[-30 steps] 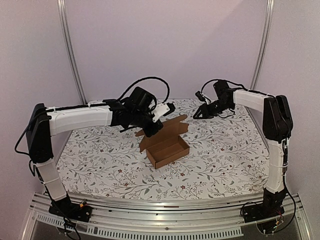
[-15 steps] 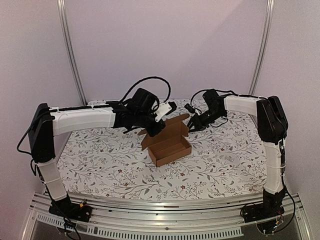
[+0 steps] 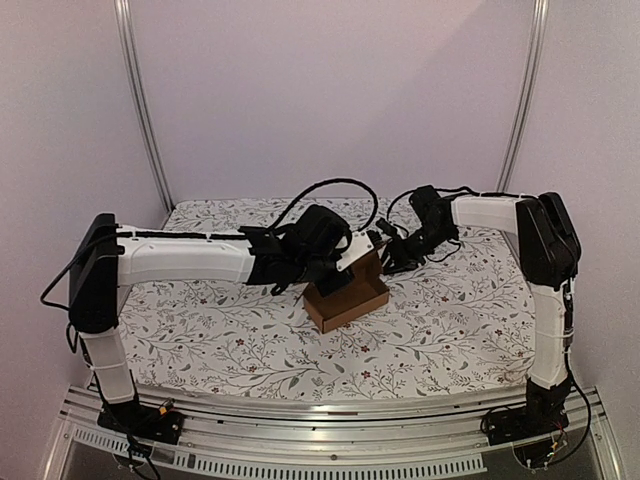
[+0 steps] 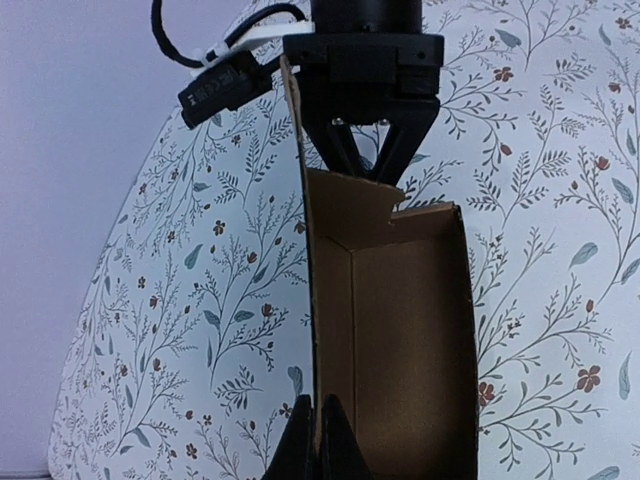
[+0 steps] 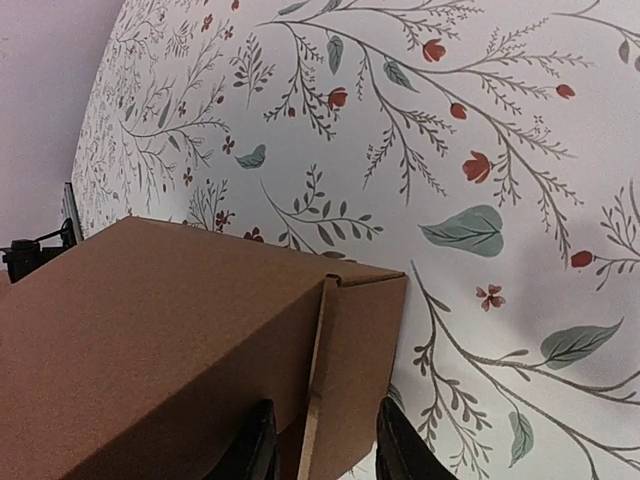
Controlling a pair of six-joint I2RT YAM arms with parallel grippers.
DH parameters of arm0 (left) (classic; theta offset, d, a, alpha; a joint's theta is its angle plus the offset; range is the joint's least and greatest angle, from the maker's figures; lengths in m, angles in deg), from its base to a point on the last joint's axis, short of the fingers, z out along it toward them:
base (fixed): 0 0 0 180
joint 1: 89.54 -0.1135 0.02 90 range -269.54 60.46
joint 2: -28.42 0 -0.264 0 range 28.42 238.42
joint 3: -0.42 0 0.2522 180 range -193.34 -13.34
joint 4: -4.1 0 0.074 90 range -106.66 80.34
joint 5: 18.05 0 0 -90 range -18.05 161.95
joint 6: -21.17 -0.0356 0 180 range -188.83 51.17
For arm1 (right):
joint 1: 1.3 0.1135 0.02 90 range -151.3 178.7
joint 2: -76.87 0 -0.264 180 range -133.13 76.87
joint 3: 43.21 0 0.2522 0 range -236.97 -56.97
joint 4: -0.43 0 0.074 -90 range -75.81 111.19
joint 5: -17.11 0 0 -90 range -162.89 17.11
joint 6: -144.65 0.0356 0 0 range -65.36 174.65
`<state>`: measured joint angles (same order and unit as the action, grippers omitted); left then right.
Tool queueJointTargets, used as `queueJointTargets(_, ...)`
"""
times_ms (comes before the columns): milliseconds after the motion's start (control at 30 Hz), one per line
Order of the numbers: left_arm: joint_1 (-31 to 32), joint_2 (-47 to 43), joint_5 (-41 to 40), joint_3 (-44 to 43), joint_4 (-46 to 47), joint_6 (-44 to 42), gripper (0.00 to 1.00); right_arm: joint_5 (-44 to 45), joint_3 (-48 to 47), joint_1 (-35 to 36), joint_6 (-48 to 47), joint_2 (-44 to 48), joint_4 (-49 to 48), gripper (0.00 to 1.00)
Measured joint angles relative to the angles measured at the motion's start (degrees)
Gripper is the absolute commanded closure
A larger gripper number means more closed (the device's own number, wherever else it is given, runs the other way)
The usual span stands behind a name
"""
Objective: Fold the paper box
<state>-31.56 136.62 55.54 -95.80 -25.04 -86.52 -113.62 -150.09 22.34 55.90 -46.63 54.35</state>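
The paper box (image 3: 352, 303) is brown cardboard, standing as an open tray on the flowered table. My left gripper (image 3: 333, 277) reaches over its left side. In the left wrist view my left gripper (image 4: 315, 445) is shut on the raised lid of the paper box (image 4: 400, 340), whose inside shows empty. My right gripper (image 3: 386, 256) is at the box's far right end. In the right wrist view my right gripper (image 5: 325, 450) is open, its fingers (image 5: 258, 445) straddling a corner of the paper box (image 5: 170, 330) and a flap edge, with gaps on both sides.
The flowered tablecloth (image 3: 200, 300) covers the table all round the box. Metal posts (image 3: 140, 110) stand at the back corners against the plain wall. My right gripper's body and cable (image 4: 365, 70) show beyond the box in the left wrist view.
My left arm has swung right and forward over the box, still holding its lid. The box has shifted slightly right. My right gripper has moved left and down onto the box's far end.
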Motion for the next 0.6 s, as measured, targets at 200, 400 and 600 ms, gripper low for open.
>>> queueJointTargets(200, 4.0, 1.57, -6.34, 0.7, 2.23, -3.19, 1.0, 1.64, 1.84, -0.83, -1.18, 1.73, 2.47, 0.67)
queueJointTargets(400, 4.5, 1.73, -7.76, 0.87, 3.26, -6.1, 1.0, 1.95, 4.09, -5.11, -4.68, 4.9, 6.32, 0.65)
queueJointTargets(600, 4.59, 1.75, -7.8, 0.87, 3.63, -8.72, 1.0, 3.19, 5.64, -9.62, -13.46, 13.18, 10.08, 0.59)
